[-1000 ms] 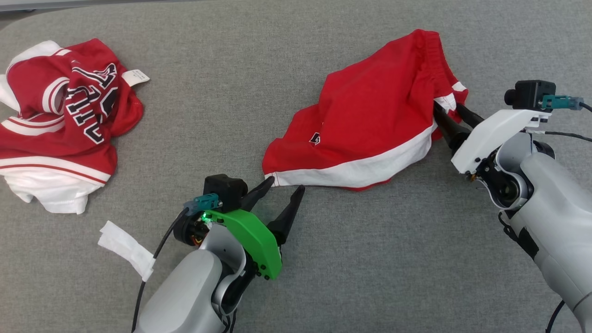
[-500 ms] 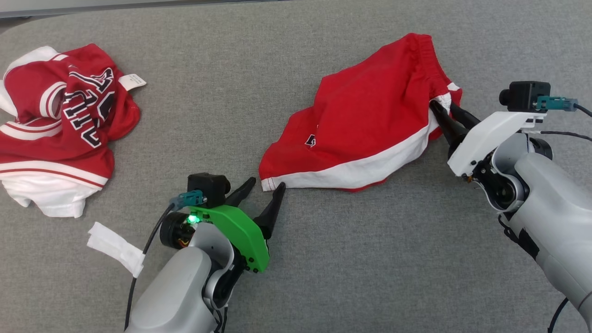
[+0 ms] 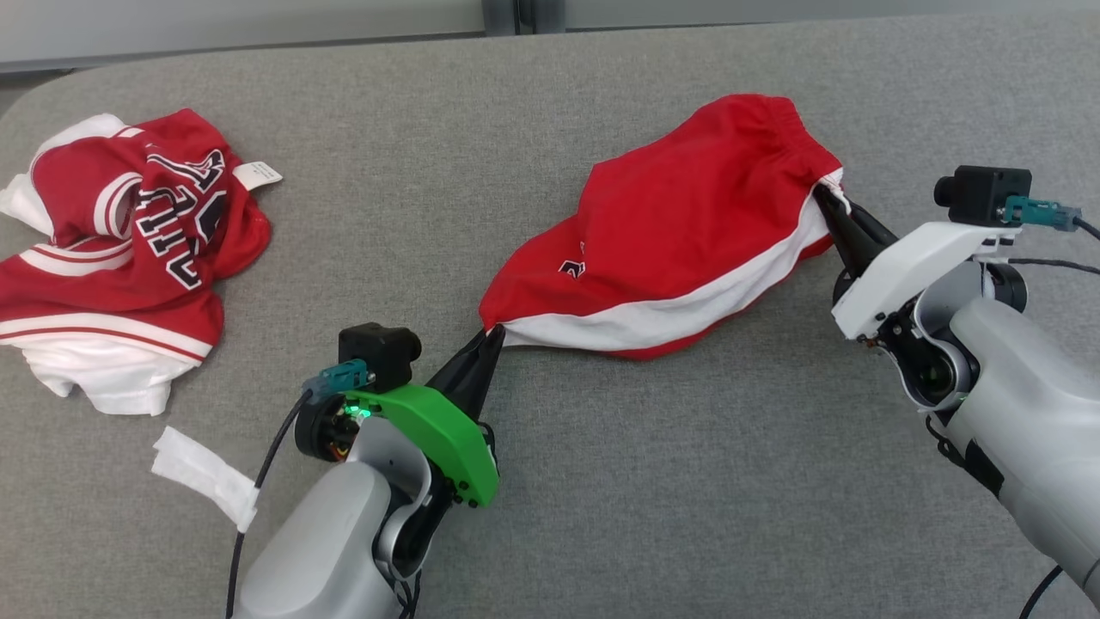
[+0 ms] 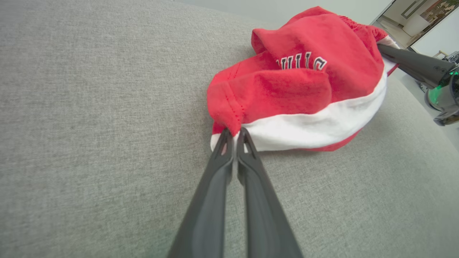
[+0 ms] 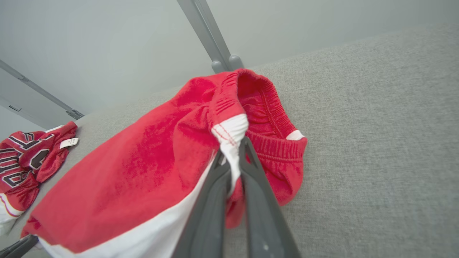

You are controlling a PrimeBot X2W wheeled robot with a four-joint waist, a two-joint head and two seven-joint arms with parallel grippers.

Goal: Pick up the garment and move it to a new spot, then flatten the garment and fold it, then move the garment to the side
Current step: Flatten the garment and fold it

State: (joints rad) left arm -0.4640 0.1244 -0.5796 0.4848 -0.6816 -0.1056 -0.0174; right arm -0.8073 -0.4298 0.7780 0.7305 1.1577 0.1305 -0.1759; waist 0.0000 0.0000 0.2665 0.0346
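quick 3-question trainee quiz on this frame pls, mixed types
1. True or false: the left claw is shut on a corner of the red shorts.
2. The right claw grips the shorts at: A) the white stripe by the waistband, B) the printed logo, C) nothing.
3. What lies crumpled at the left of the head view?
Key: 1 true; 2 A; 3 the red and white jersey.
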